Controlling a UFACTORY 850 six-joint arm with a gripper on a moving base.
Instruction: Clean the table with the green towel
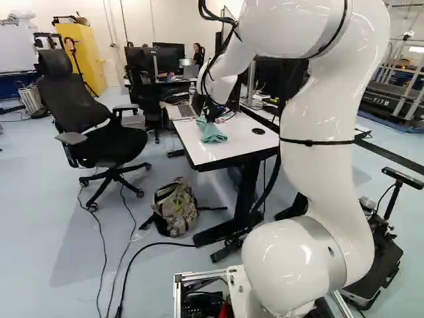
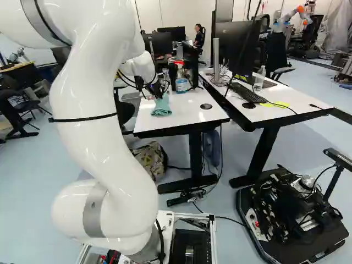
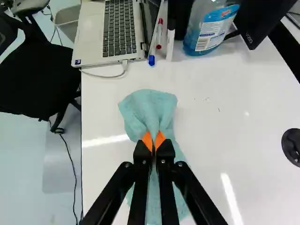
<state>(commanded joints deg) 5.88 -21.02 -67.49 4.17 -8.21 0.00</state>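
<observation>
Wrist view: the towel (image 3: 149, 105) is pinched between the orange pads (image 3: 147, 139) of your gripper (image 1: 212, 114), whose fingers are drawn nearly together with a gathered fold of cloth between them. Closest to you, a stretch of towel trails back beneath the fingers, which hide its middle; its edges show at either side. Ahead of the tips, the rest fans out in a rounded flap over the white table (image 3: 103, 112). Both base views put the cloth near the table's near end, and in both you will find the fingertips too small and dark to make out.

Beside the towel, your wrist camera catches a few dark specks (image 3: 206, 99) on the tabletop, too small to identify. Well off to the same side sits a black disc (image 3: 291, 146), cut off by the frame but seen whole in both base views. Farther ahead, a white cable (image 3: 105, 76) plugs into a laptop (image 3: 119, 35), its far end out of frame and its screen seen nearly edge-on. Markers (image 3: 159, 35) lie beside it, and next comes a bottle (image 3: 204, 35) of blue liquid, its top cropped from the wrist view.
</observation>
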